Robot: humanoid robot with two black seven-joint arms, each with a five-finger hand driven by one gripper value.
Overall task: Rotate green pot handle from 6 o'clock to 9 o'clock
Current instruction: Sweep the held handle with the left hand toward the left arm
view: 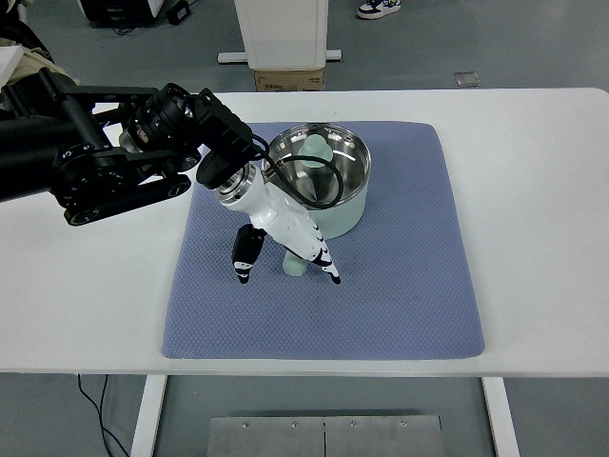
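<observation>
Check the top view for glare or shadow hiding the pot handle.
Top view: even light and sharp focus; bright reflections inside the steel-lined green pot only; the left hand covers most of the handle, its soft shadow falling on the blue mat.

White table (533, 190), grey floor (476, 38), white pedestal base (282, 33), cardboard box (289, 79), a shoe (378, 8)
</observation>
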